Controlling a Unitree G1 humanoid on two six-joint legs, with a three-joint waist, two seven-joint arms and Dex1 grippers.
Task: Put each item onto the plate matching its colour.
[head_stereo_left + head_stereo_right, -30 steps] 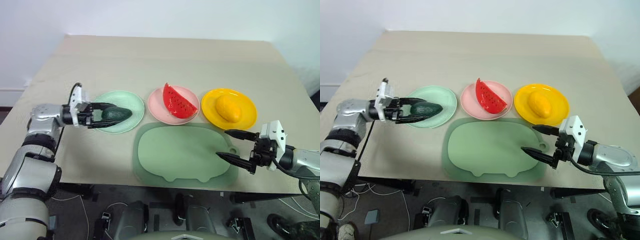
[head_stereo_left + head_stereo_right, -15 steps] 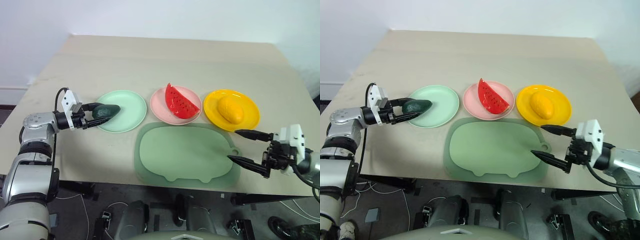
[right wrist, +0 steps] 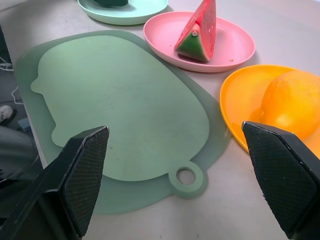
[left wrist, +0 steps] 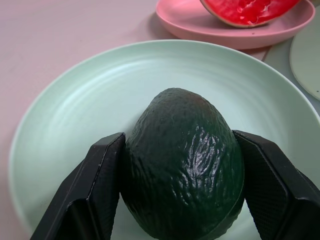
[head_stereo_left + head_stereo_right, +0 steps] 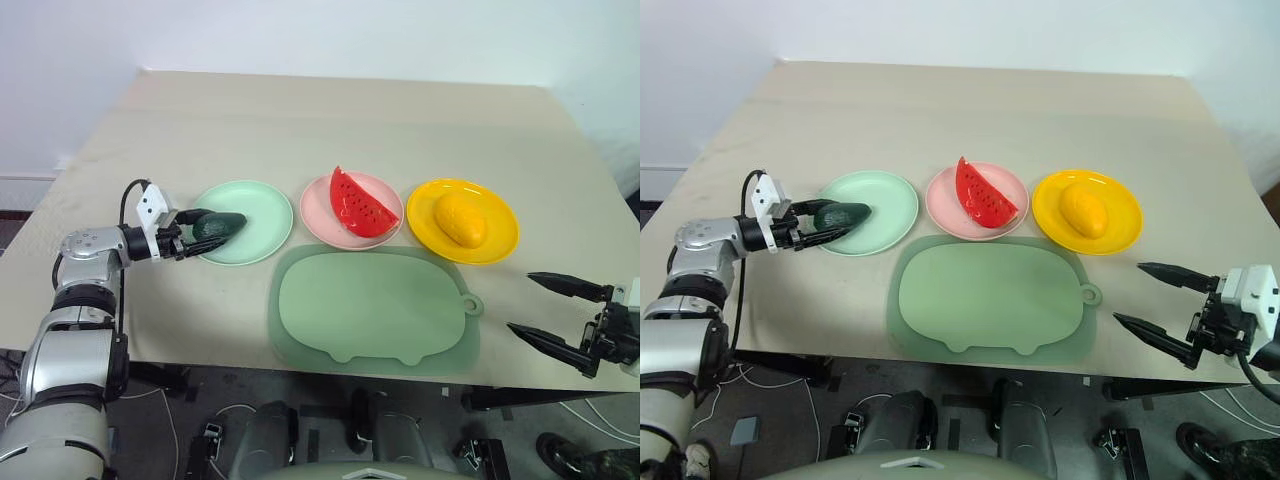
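Observation:
My left gripper [image 5: 205, 229] is shut on the dark green avocado [image 4: 182, 160], holding it low over the left part of the mint green plate [image 5: 258, 208]. Whether the avocado touches the plate I cannot tell. The red watermelon wedge [image 5: 358, 205] stands on the pink plate [image 5: 313, 218], and the yellow-orange mango [image 5: 456, 220] lies on the yellow-orange plate [image 5: 500, 238]. My right gripper [image 5: 520, 302] is open with nothing in it, over the table's front right part, right of the plates.
A large dull-green pig-shaped mat [image 5: 370, 305] lies bare in front of the plates, its hanging loop [image 3: 186, 176] toward my right gripper. Beige table [image 5: 340, 120] stretches behind the plates. The table's front edge runs just below the mat.
My right gripper has drawn back to the right, from over the mat's right end to over the bare table right of the mat, still open. My left gripper keeps the avocado, now nearer the mint plate's left rim.

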